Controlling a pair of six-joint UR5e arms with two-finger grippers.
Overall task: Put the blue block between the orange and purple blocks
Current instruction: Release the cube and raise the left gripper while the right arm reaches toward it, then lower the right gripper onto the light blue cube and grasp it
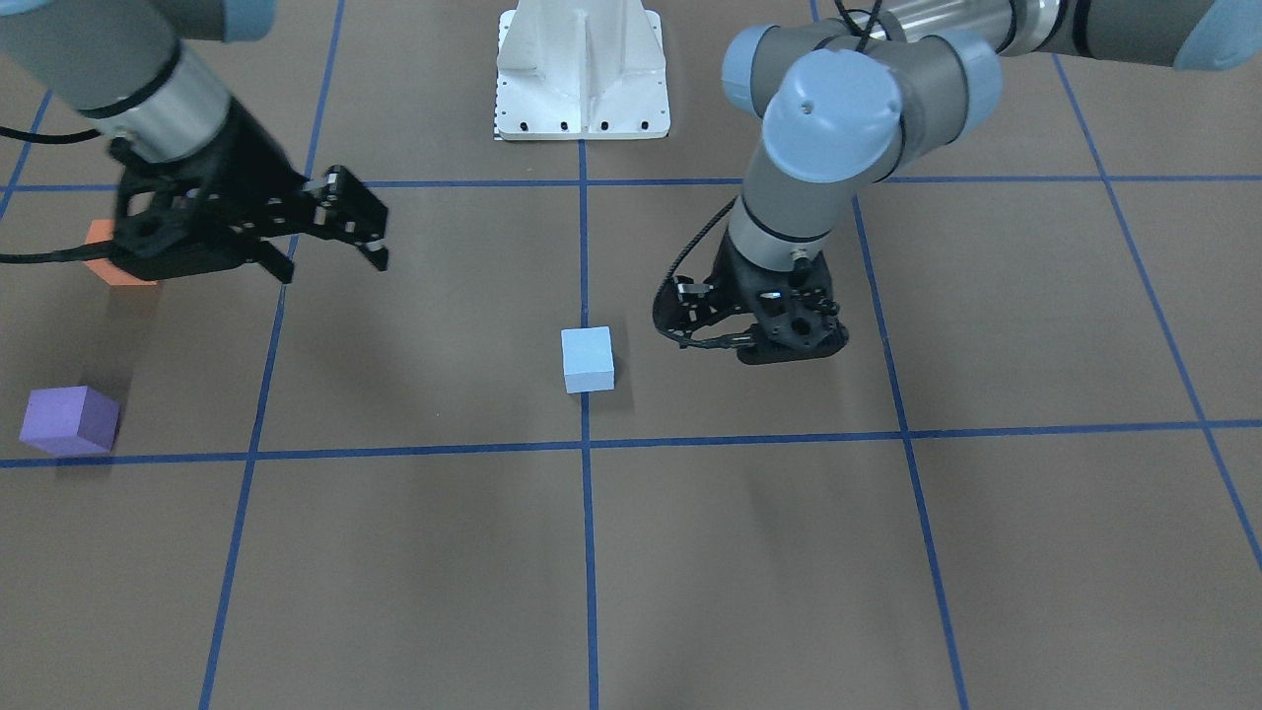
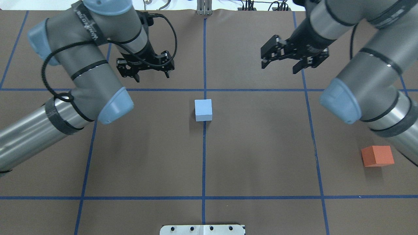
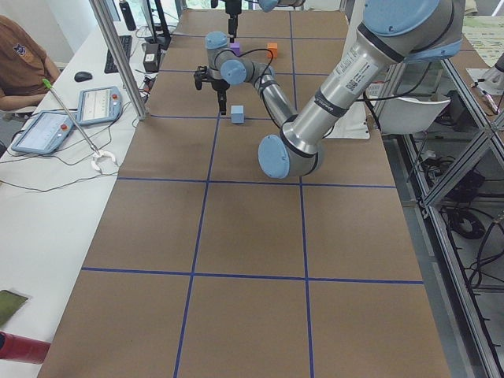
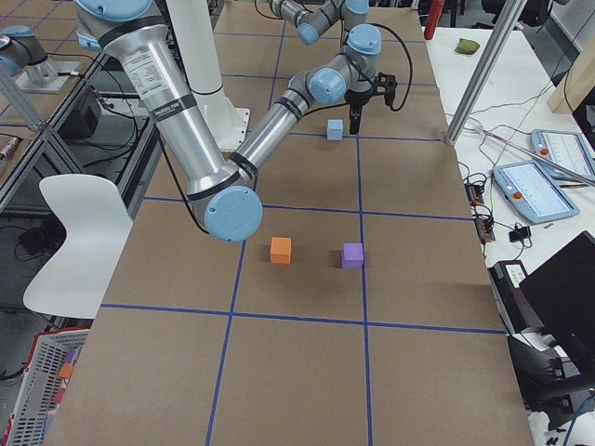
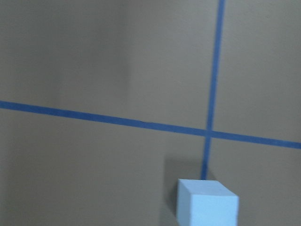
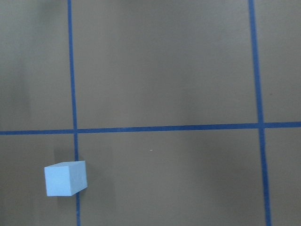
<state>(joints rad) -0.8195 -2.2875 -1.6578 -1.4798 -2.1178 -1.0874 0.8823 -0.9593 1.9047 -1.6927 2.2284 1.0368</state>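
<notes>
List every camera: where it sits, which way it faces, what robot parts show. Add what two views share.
Overhead exterior: behind the robot, looking forward and down; both arms, left claw and right claw open.
Front-facing: across the table, facing the robot's base; both arms, mirrored.
Exterior left: table's left end, looking along it; left arm near.
Exterior right: opposite end; right arm near.
Left wrist: looking down at the table; no robot parts.
Right wrist: likewise.
Shared: both wrist views show the blue block.

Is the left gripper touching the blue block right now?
Apart. The overhead exterior view shows a stretch of bare table between the open left gripper and the blue block.
</notes>
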